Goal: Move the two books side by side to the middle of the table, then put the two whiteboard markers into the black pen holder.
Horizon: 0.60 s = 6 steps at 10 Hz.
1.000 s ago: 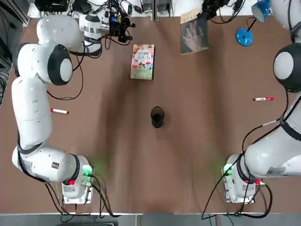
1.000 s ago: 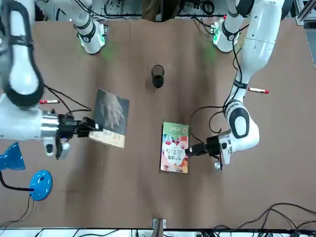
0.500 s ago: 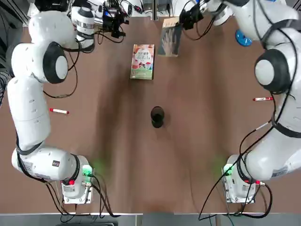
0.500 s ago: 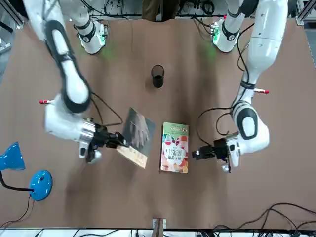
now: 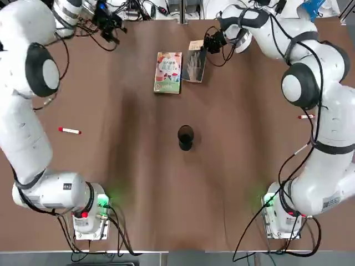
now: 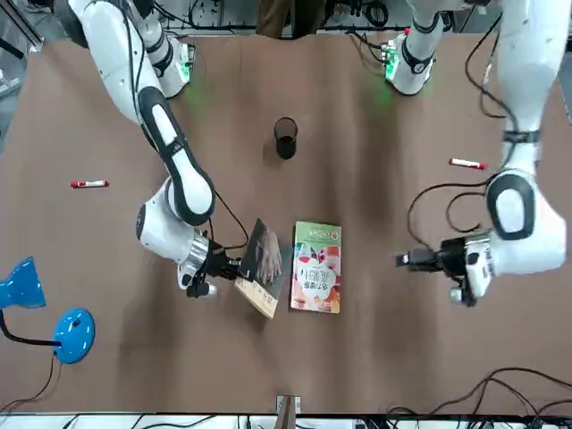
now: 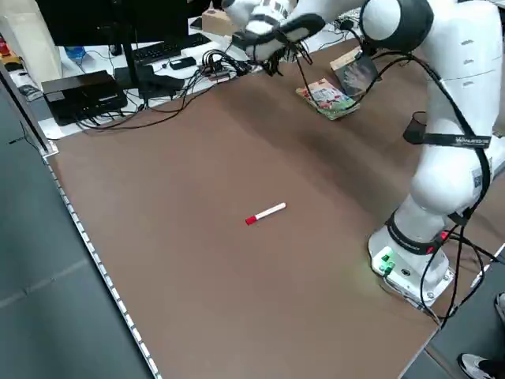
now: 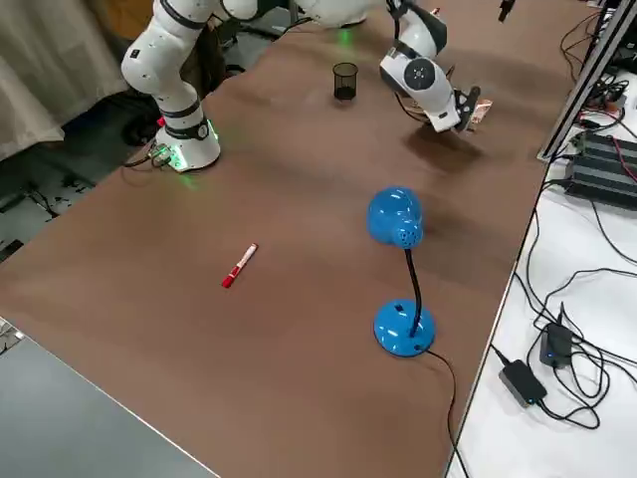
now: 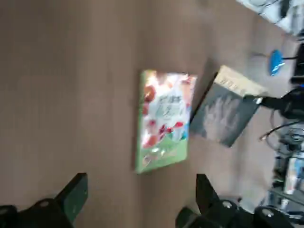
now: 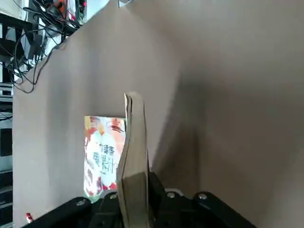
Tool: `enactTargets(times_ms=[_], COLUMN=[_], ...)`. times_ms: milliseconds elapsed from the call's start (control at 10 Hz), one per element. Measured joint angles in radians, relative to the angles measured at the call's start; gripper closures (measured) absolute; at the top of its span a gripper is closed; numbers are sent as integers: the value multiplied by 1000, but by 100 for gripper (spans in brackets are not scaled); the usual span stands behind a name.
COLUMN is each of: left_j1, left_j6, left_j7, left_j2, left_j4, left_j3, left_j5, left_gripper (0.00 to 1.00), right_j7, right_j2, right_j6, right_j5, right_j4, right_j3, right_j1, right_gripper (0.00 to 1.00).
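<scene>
The right gripper [image 6: 231, 265], at the far part of the desk [image 5: 166, 194], had its fingers clamped on the small dark grey paperback with a pale hand image and cream strip [image 6: 270, 257], by its outer long side near the cream end. That book hung just to the robot's right of the small paperback with a colourful floral cover and green band [image 6: 315, 268], which lay flat. Their long axes did not match: the floral one ran nearly straight away from the robot, the grey one slanted. The next move probably called for turning the grey book parallel and lowering it without catching its neighbour's edge. The right arm was clearly the nearer for that; the left gripper [image 6: 402, 260], its fingers wide apart and holding nothing, waited on the floral book's other side.
</scene>
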Motion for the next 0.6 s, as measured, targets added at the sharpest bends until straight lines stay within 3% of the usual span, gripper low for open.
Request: enactTargets(times_ms=[300,600], left_j1=[44,72], left_j6=[-91,-139], left_j7=[-296,-599], left_j2=[-94,-197], left_j4=[-2,-47], left_j3=[14,18], left_j5=[319,466], left_gripper=[0,0], right_j7=[-10,-12], right_j2=[29,77], right_j6=[32,82], right_j5=[0,0], right_j4=[-1,0], right_j3=[-1,-1], right_j1=[46,68], right_gripper=[82,77])
